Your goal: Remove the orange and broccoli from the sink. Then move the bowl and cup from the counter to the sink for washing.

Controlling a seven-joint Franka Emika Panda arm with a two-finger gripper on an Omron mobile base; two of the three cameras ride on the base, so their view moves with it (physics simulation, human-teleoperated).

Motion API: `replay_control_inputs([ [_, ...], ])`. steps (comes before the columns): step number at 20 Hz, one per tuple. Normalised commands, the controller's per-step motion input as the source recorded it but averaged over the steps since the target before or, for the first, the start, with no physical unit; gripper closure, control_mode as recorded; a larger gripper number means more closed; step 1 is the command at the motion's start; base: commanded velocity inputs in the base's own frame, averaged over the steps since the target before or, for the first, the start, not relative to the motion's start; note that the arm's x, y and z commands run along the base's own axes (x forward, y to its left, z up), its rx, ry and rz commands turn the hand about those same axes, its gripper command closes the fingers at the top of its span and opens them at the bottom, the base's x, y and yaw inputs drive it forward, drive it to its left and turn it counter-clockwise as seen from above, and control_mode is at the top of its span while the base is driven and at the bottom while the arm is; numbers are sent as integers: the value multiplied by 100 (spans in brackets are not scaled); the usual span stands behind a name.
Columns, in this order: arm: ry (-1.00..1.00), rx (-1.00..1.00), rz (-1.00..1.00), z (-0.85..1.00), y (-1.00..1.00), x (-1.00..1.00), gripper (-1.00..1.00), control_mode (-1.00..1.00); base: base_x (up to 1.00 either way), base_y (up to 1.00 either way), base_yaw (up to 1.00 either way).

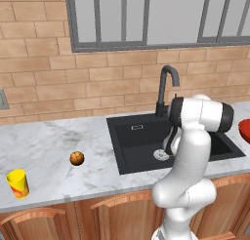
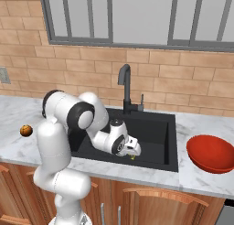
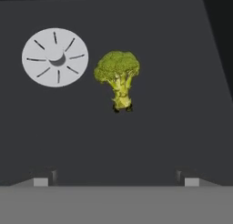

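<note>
Marble counter (image 1: 49,146) is seen stretching beneath a brick wall (image 1: 58,83) and a grey-framed window (image 1: 146,17), with wooden cabinet fronts below. Taken from left to right in the left base view, the cup (image 1: 17,183) is found farthest from the jaws, near the counter's front edge, and the orange (image 1: 76,158) is set on the marble between the cup and the sink (image 1: 134,136), well apart from the jaws. The sink is sunk into the counter, with the dark faucet (image 1: 165,88) rising at its back rim. The gripper (image 2: 132,152) is lowered into the basin, near its front wall as seen in the right base view. The jaws are spread as wide as they go; nothing is held and nothing is touched, and both finger tips (image 3: 41,181) are seen far apart at the bottom of the hand view. Ahead of the jaws and roughly centred between them, the broccoli (image 3: 117,77) is laid on the black floor of the sink, clear of both tips. The white drain (image 3: 55,57) is placed just beside the floret, off toward the left tip's side in that view. Well to the right of the jaws, the bowl (image 2: 211,153) is rested on the counter just beyond the sink's right rim.
</note>
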Motion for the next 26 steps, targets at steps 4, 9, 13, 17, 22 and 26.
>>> replay_control_inputs([
  [4, 0, 0, 3, -11, -9, 14, -100, -100, 0, 0, 0],
  [9, 0, 0, 3, -10, -5, 15, -100, -100, 0, 0, 0],
  [13, 0, 0, 3, -8, -4, 14, -100, -100, 0, 0, 0],
  [17, 0, 0, 3, -7, -6, 15, -100, -100, 0, 0, 0],
  [22, 0, 0, 3, -9, -7, 13, -100, -100, 0, 0, 0],
  [26, 0, 0, 2, -12, -4, 14, -100, -100, 0, 0, 0],
])
